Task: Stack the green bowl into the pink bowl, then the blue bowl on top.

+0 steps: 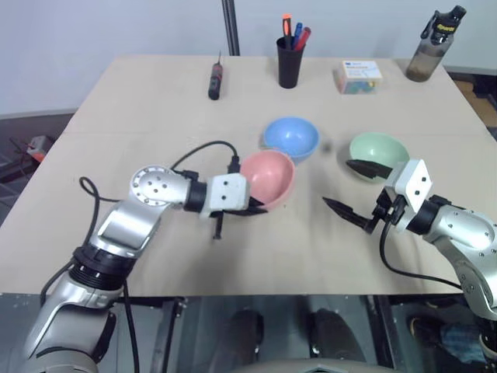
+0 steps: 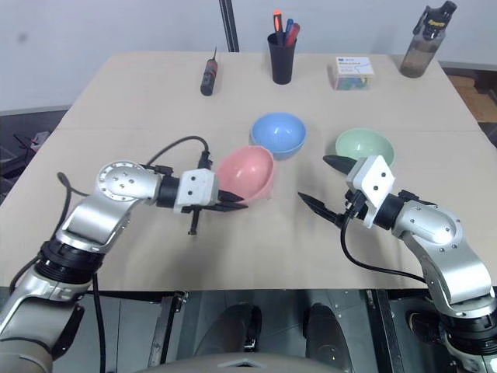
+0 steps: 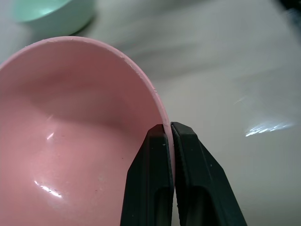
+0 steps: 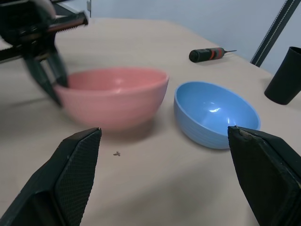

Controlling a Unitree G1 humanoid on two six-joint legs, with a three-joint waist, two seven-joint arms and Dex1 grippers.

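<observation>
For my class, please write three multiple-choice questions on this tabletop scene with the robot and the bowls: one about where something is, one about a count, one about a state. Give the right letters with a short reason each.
1. Where does the blue bowl stand?
A. Between the pink bowl and the green bowl, a little further back
B. Inside the pink bowl
C. At the front edge of the table

2. How many bowls are on the table?
A. Two
B. Three
C. Four

3. What is the left pincer doing?
A. Hanging open above the blue bowl
B. Shut on the pink bowl's rim
C. Holding the screwdriver

Answers:
1 A, the blue bowl sits by itself behind the gap between the other two.
2 B, one pink, one blue and one green, none stacked.
3 B, the left wrist view shows both fingers pinching the pink rim, while the right pincer stands open near the green bowl.
</observation>
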